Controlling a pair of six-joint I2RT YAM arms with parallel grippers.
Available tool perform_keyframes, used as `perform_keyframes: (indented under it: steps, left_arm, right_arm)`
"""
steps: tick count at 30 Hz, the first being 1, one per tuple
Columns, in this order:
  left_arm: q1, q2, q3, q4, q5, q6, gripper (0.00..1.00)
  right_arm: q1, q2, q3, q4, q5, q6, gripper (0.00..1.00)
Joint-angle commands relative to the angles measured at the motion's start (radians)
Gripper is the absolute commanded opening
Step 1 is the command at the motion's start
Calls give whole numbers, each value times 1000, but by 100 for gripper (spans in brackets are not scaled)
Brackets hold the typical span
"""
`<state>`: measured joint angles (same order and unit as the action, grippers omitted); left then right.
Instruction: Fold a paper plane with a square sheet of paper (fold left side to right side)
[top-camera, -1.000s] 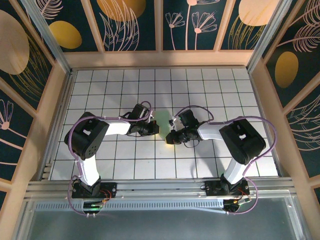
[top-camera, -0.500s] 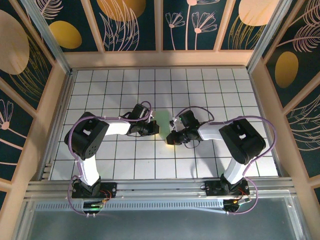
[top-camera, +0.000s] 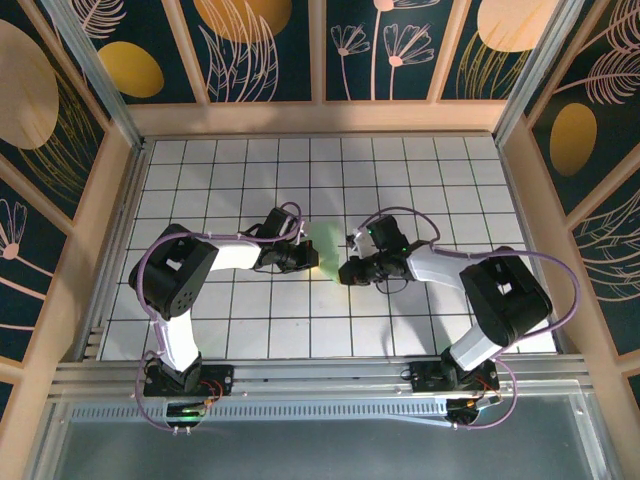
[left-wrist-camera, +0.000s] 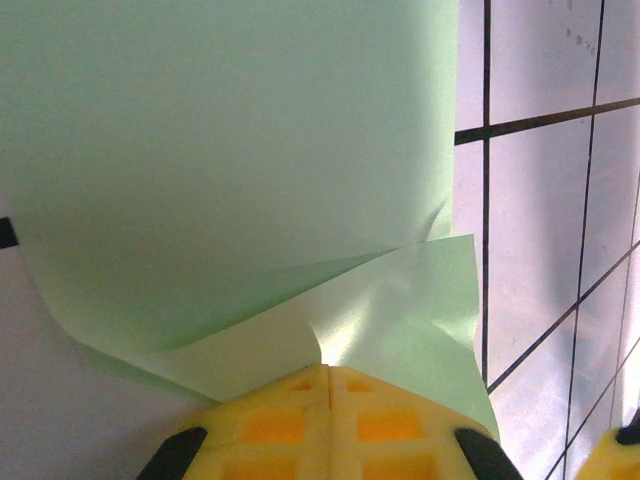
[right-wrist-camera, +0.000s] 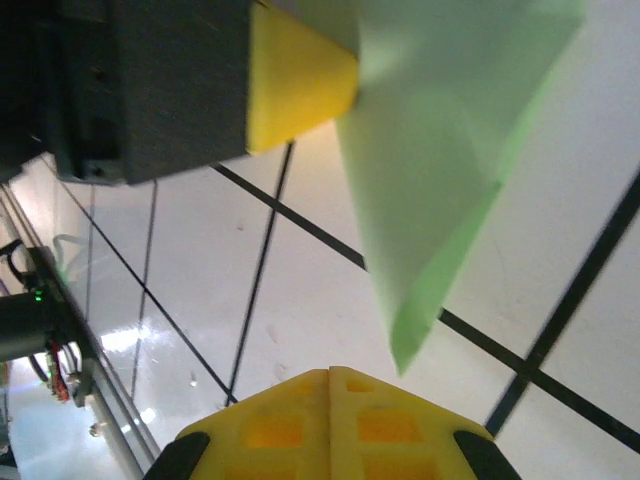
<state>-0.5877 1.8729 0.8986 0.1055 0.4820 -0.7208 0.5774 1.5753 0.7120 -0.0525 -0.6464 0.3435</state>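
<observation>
The square sheet of paper (top-camera: 325, 243) is pale green and lies between my two grippers near the table's middle. In the left wrist view the sheet (left-wrist-camera: 230, 150) curls over itself, one layer arching above a lower flap. My left gripper (left-wrist-camera: 330, 368) is shut with its yellow tips pinching the flap's edge, where a small crease starts. From above, the left gripper (top-camera: 312, 262) meets the sheet's left side. My right gripper (right-wrist-camera: 329, 372) is shut and holds nothing. A raised corner of the sheet (right-wrist-camera: 440, 150) hangs just beyond its tips. The right gripper (top-camera: 343, 272) sits at the sheet's lower right.
The tabletop (top-camera: 250, 180) is white tiles with black grid lines, boxed in by wooden walls (top-camera: 320, 118) at the back and sides. An aluminium rail (top-camera: 320, 375) runs along the near edge by the arm bases. The left gripper's finger (right-wrist-camera: 300, 75) shows in the right wrist view.
The right arm's elbow has swung out to the right, and its gripper has shifted slightly up and right beside the sheet. The left arm has held still.
</observation>
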Motion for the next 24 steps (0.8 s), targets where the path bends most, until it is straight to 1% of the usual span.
perform_keyframes:
  steps: [1, 9, 17, 24]
  left_arm:
    - [4, 40, -21, -69, -85, -19, 0]
    - [3, 40, -23, -72, -82, -18, 0]
    - [3, 37, -26, -73, -85, -15, 0]
    - [4, 28, -24, -69, -85, -13, 0]
  right_arm:
    - [11, 18, 35, 17, -26, 19, 0]
    - [29, 121, 59, 98, 7, 77, 0]
    - [15, 155, 46, 94, 44, 124, 0]
    - [5, 174, 37, 51, 64, 130, 0]
